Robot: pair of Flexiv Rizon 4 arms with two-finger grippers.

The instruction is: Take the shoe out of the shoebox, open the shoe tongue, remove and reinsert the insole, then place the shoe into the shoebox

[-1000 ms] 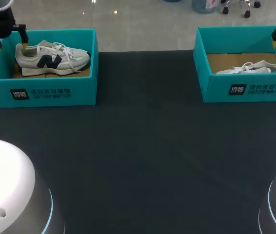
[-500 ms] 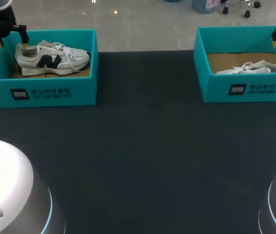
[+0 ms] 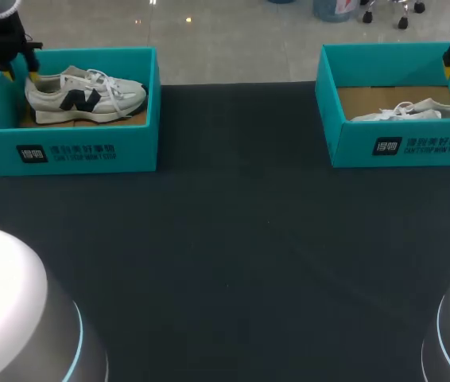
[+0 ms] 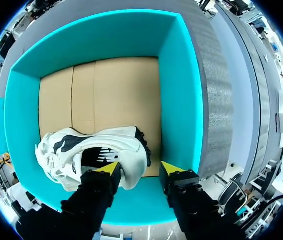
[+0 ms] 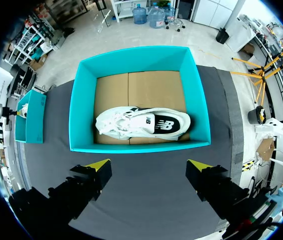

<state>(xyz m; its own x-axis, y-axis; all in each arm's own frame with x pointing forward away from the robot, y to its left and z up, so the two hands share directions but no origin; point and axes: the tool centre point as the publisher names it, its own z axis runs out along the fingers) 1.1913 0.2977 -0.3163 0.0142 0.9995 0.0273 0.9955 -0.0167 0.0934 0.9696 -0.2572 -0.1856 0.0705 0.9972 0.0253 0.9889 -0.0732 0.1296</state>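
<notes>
Dark table (image 3: 233,239). Left gripper (image 4: 140,168): open, empty, has edged closer astride shoe (image 4: 96,155) heel in box (image 4: 179,85). Right gripper (image 5: 149,165): unmoved, wide open, empty. Grasp likely next.

Two open-topped teal cardboard shoeboxes stand on the single dark tabletop (image 3: 241,239): the left shoebox (image 3: 66,151) and the right shoebox (image 3: 404,147). There are two white lace-up sneakers with dark side marks, one per box: the left sneaker (image 3: 82,95) and the right sneaker (image 3: 416,110). Two grippers show, the left gripper (image 4: 139,167) and the right gripper (image 5: 148,165), each with two yellow-tipped fingers.
</notes>
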